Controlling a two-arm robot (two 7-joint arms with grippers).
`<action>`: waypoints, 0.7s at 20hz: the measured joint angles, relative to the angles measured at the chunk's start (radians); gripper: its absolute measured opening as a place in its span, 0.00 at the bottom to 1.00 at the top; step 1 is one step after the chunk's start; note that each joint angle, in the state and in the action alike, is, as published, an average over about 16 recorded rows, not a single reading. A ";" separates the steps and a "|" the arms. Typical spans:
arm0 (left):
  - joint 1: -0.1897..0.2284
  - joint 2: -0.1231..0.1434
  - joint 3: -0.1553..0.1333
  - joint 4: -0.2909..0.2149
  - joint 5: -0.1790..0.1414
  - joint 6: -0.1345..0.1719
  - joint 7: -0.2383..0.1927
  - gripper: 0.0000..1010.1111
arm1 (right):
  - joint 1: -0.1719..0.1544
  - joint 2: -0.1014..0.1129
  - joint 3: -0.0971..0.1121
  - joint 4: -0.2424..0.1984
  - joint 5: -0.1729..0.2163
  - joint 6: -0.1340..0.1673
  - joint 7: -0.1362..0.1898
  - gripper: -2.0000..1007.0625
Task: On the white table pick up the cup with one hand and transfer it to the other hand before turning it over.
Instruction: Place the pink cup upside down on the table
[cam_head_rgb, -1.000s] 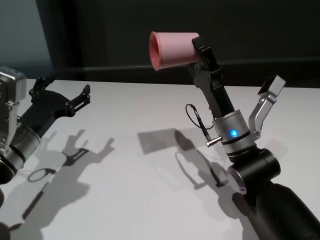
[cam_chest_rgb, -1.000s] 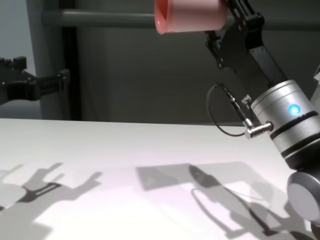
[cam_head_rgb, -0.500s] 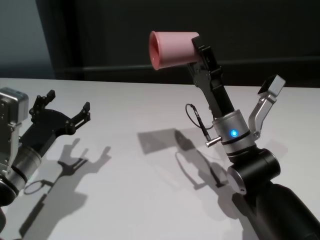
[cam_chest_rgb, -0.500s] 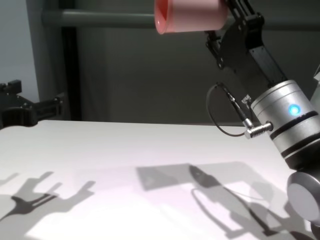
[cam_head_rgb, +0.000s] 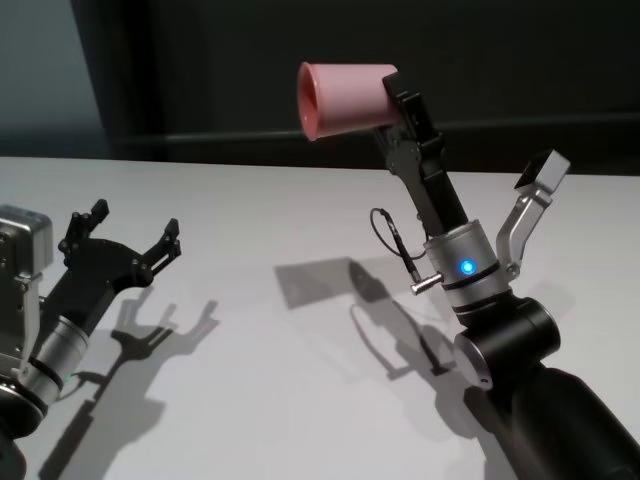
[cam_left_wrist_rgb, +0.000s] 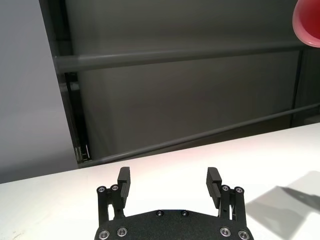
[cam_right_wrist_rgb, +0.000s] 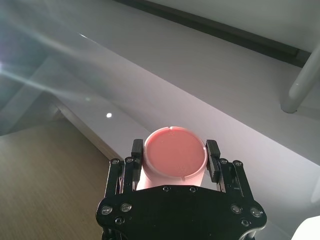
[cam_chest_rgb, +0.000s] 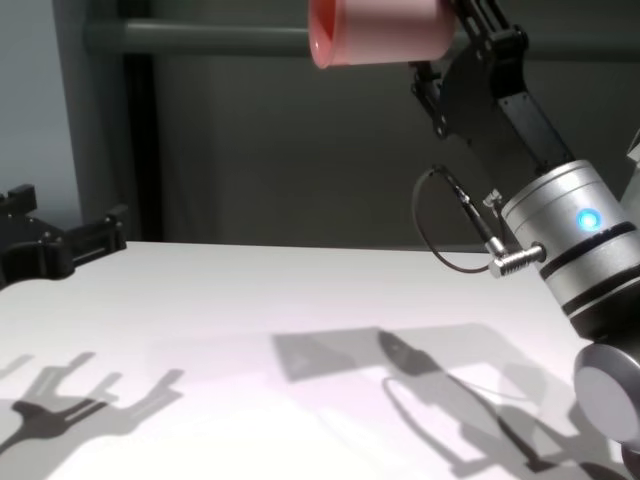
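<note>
The cup (cam_head_rgb: 345, 98) lies sideways, clamped at its base in the right claw (cam_head_rgb: 398, 100) high above the surface (cam_head_rgb: 300, 380), likely mid-turnover. The left claw (cam_head_rgb: 120, 235), fingers apart and empty, hovers well off to its open-mouth side.

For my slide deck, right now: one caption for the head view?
Right tool holds the pink cup sideways above the white table; open left tool sits low, apart.

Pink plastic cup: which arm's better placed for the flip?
Right. The right gripper is shut on the pink plastic cup, held sideways high above the white table. The left gripper is open and empty, low over the table and well apart from it.
</note>
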 joint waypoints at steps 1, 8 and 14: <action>0.002 -0.004 -0.001 0.002 0.001 -0.004 0.000 0.99 | 0.000 0.000 0.000 0.000 0.000 0.000 0.000 0.73; 0.007 -0.031 -0.006 0.016 0.010 -0.024 -0.011 0.99 | 0.000 0.000 0.000 0.000 0.000 0.000 0.000 0.73; -0.013 -0.049 0.002 0.035 0.026 -0.032 -0.033 0.99 | 0.000 0.000 0.000 0.000 0.000 0.000 0.000 0.73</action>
